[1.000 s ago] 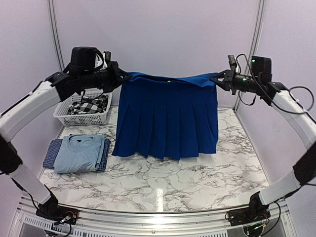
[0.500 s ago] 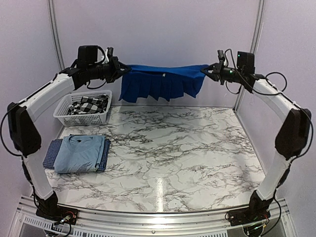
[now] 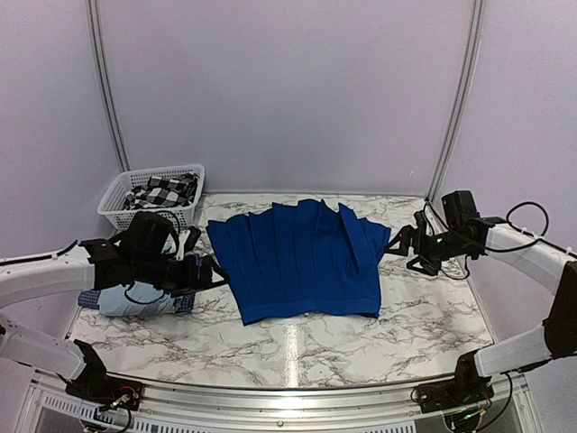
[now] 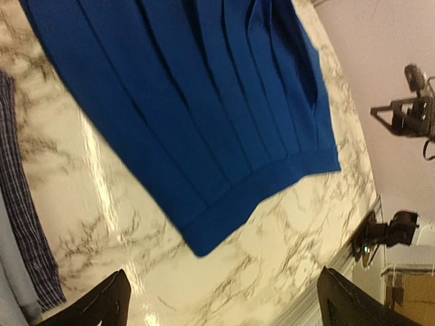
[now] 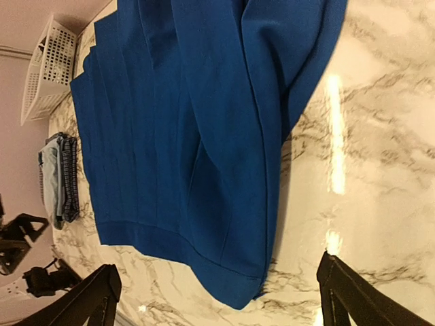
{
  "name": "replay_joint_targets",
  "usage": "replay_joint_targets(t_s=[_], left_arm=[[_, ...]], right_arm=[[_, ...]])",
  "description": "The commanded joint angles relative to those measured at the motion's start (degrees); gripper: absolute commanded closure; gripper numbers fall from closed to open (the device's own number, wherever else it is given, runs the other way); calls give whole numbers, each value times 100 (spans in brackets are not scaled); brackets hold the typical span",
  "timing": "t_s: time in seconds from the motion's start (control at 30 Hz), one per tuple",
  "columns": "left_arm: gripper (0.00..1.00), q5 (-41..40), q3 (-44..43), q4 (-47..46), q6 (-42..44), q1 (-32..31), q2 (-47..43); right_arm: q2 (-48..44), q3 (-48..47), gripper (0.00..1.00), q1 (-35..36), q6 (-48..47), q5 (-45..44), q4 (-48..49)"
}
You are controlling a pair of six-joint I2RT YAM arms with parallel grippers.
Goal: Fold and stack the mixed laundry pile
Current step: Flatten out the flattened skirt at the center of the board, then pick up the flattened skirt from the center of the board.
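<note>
The royal-blue skirt [image 3: 302, 262] lies spread flat in the middle of the marble table, with pleat-like folds along it. My left gripper [image 3: 212, 273] hovers low at its near-left corner, open, with bare marble between the fingertips [image 4: 109, 299]. To the skirt's right my right gripper [image 3: 397, 244] is open too, and the skirt's hem [image 5: 231, 272] lies ahead of its empty jaws. A folded pale blue T-shirt [image 3: 135, 305] rests on the small-checked navy cloth [image 3: 86, 298] at the left, partly under my left arm. The buffalo-check flannel shirt [image 3: 162, 191] sits in the basket.
The white lattice basket [image 3: 115, 191] stands at the back left corner against the wall. The metal front rail [image 3: 288, 397] runs along the near table edge. Enclosure walls and poles close in the back and both sides.
Both arms came down from holding the blue skirt stretched high at the back. The skirt now lies flat on the table. Both grippers have opened and let it go.
</note>
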State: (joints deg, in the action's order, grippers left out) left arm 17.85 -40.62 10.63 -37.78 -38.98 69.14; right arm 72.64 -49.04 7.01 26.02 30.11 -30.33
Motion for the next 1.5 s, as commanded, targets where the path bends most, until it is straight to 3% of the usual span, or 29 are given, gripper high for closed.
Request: replay_joint_targets(t_s=[0.0, 0.2, 0.27, 0.37, 0.47, 0.57, 0.7, 0.87, 0.97, 1.0, 1.07, 1.13, 1.33, 1.47], left_arm=[[1, -1123, -937, 215, 630, 49, 200], [1, -1587, -2482, 450, 1513, 41, 2003], [1, -1971, -3184, 732, 1716, 49, 2712], [1, -1929, -4463, 1321, 2209, 40, 3865], [15, -1866, -4950, 1463, 2379, 41, 4591], [34, -1941, -5026, 1566, 2483, 32, 5033], [53, -1907, -4646, 1718, 2594, -152, 5179], [68, -1631, -3718, 1848, 2448, -946, 4777], [65, -1698, -3067, 1841, 1935, -1206, 4206], [59, -1747, -2835, 1815, 1643, -1194, 3941], [37, -2226, -2431, 1768, 969, -1175, 3216], [25, -2226, -1987, 1533, 335, -1173, 2555], [25, -1413, -263, -42, -1996, -1426, 1063], [27, -1404, 350, -400, -2737, -1731, 866]], right_arm=[[134, -662, 10, -22, -665, -578, -355], [1107, -1176, 33, 794, -455, -158, 248], [1531, -1261, 41, 1098, -337, -139, 476], [2164, -1233, 54, 1293, -98, -116, 910], [2532, -1110, 62, 1338, 30, -161, 1214], [2712, -948, 63, 1334, 24, -288, 1245], [2546, -439, 63, 1231, 62, -391, 1167], [1561, 558, 63, 828, 219, -1, 1173], [749, 519, 59, 794, 17, 287, 714], [452, 482, 56, 772, -2, 225, 514], [-95, 519, 48, 668, 23, 80, 192], [-364, 601, 43, 410, -148, -20, -145], [60, 996, 42, -136, -706, -1, -241], [533, 1123, 43, -136, -908, 196, -48]])
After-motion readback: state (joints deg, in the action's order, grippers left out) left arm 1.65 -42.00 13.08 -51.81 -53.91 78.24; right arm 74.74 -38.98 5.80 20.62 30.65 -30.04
